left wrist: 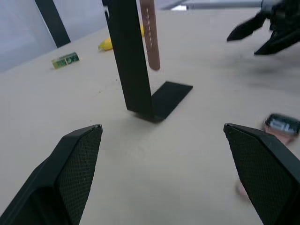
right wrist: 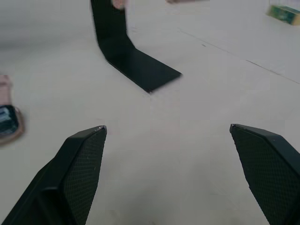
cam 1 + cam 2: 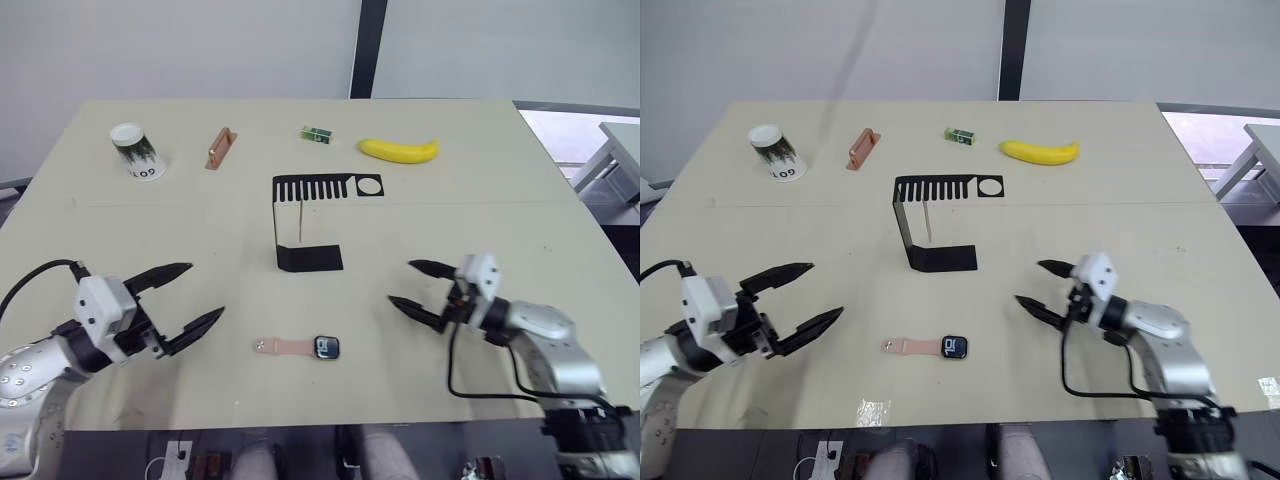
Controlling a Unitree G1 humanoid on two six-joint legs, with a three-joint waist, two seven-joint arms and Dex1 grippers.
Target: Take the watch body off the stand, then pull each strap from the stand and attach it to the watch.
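Hovering over the table's (image 3: 120,230) near left, the left gripper (image 3: 176,301) is holding its fingers wide apart around nothing, well apart from the watch (image 3: 327,347), which is lying flat on the table with one strap (image 3: 283,346) attached and stretching toward the left. Behind it the stand (image 3: 305,222) is standing upright with the other strap (image 1: 150,35) hanging from its slotted top, and a cup (image 3: 135,151), a brown bar (image 3: 220,148), a green box (image 3: 316,134) and a banana (image 3: 399,150) are sitting along the far edge. Over on the right, the right gripper (image 3: 420,287) is hanging just above the table with fingers spread and empty.
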